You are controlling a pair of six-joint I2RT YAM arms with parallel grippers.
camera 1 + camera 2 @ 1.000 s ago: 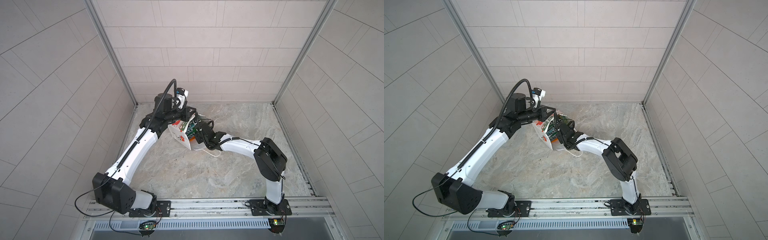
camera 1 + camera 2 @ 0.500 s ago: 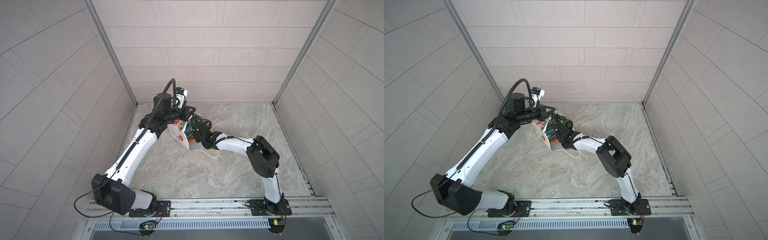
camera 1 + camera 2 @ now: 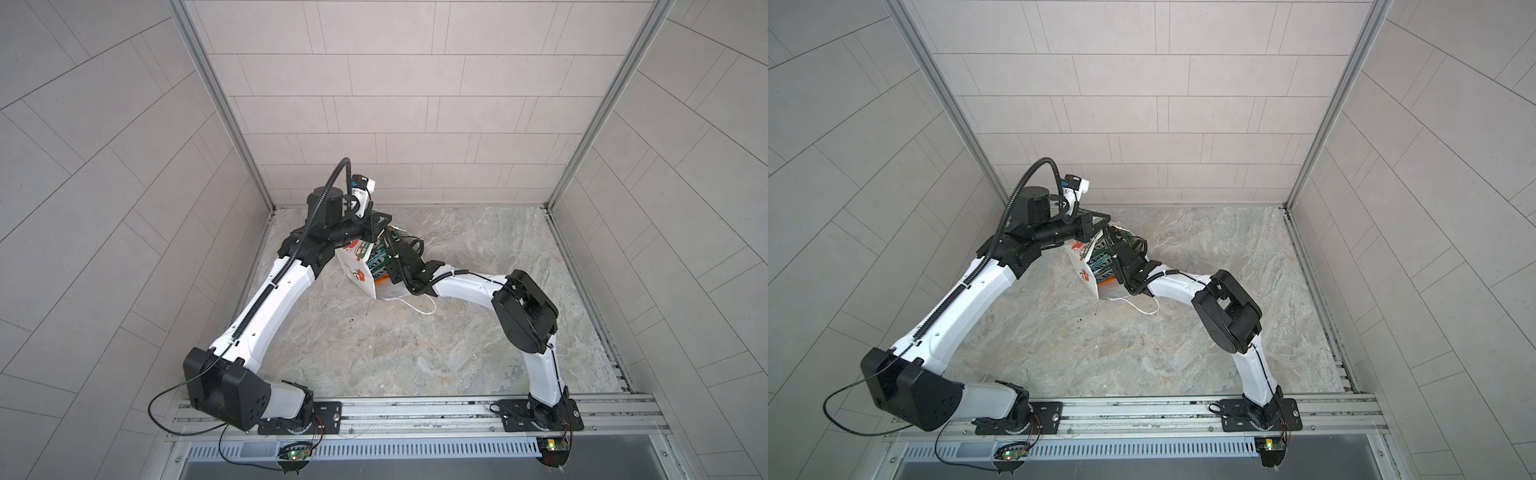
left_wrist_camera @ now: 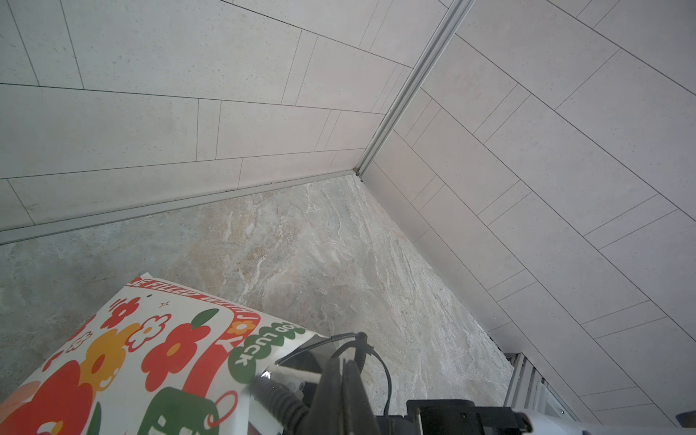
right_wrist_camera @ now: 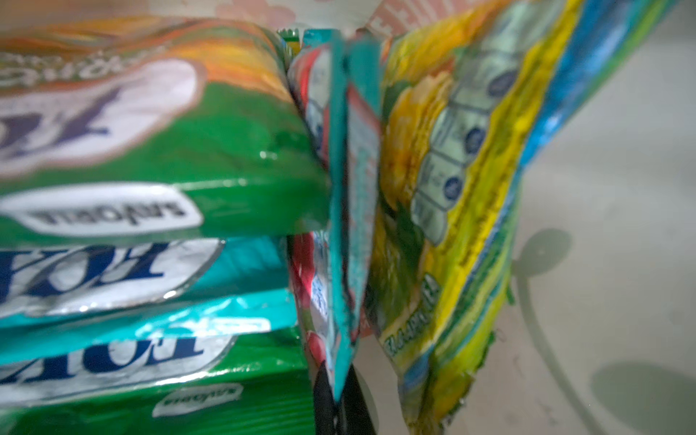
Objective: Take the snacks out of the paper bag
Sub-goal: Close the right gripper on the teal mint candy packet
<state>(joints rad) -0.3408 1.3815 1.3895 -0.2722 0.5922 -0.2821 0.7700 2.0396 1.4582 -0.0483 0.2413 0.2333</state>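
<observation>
Entry: the paper bag (image 3: 356, 272) sits in the far part of the table (image 3: 457, 340), left of centre. It is tipped, with its mouth turned to the right, and this shows in both top views. One white cord handle (image 3: 424, 309) trails onto the table at the bag's near-right side.

Left claw (image 4: 341, 373): fingers pressed together. From above it sits at the bag's upper far rim, so we read it as clamped on the bag's edge. The flower print on the bag's side fills the corner of the left wrist view.

Right claw (image 5: 341, 406): reached in through the mouth. Its dark fingers (image 5: 324, 395) are closed on the lower edge of a teal packet (image 5: 354, 188) that stands on edge.

The snacks (image 3: 376, 261) are all inside the bag:
- A green packet (image 5: 226, 150) lies on top of a stack of green and teal ones beside the gripped packet.
- A yellow-green packet (image 5: 452, 196) leans on its other side.

We cannot count the packets, as the close view is blurred.
</observation>
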